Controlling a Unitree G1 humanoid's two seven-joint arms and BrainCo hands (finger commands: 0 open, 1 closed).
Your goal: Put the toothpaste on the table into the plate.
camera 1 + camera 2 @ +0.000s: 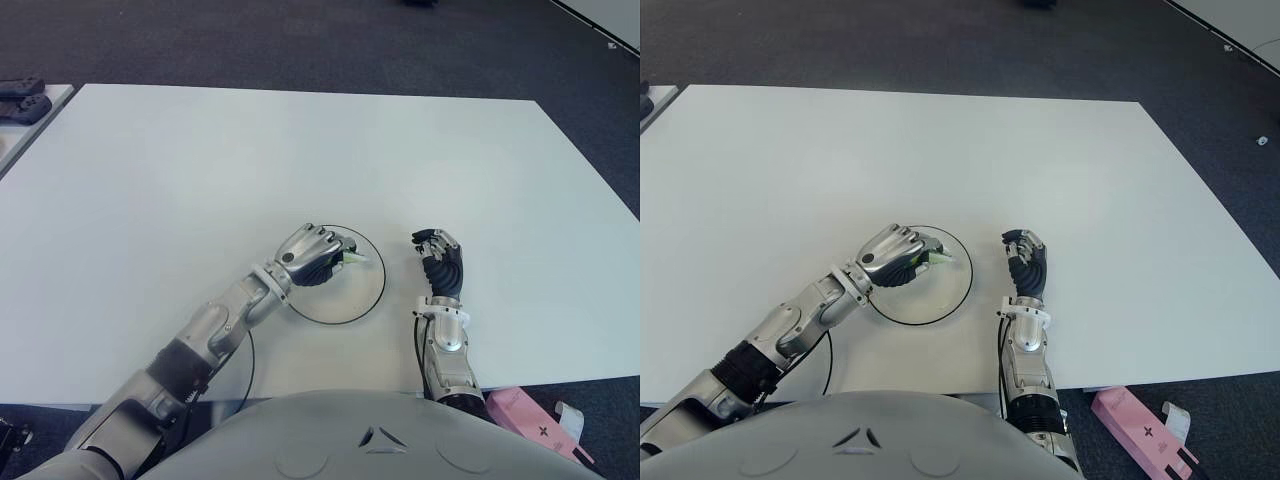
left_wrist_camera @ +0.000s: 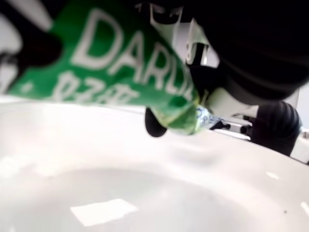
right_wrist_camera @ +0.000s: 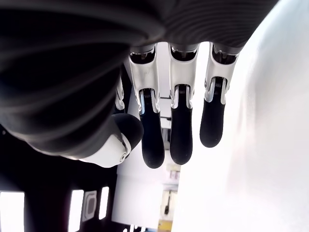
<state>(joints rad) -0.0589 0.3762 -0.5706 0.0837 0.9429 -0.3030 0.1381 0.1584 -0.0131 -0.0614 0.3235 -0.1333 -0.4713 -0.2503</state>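
My left hand (image 1: 318,256) is curled around a green toothpaste tube (image 2: 111,72), held just above the white plate (image 1: 362,300) with a dark rim. Only the tube's tip (image 1: 354,259) pokes out from the fingers in the eye views. The left wrist view shows the tube's crimped end close over the plate's white inner surface (image 2: 145,193). My right hand (image 1: 439,262) shows on the white table (image 1: 300,160) to the right of the plate, its fingers (image 3: 181,130) relaxed and holding nothing.
A pink box (image 1: 535,420) lies on the floor past the table's near edge, to the right of my right forearm. Dark devices (image 1: 22,100) sit on another surface at the far left. A black cable (image 1: 245,370) runs along my left forearm.
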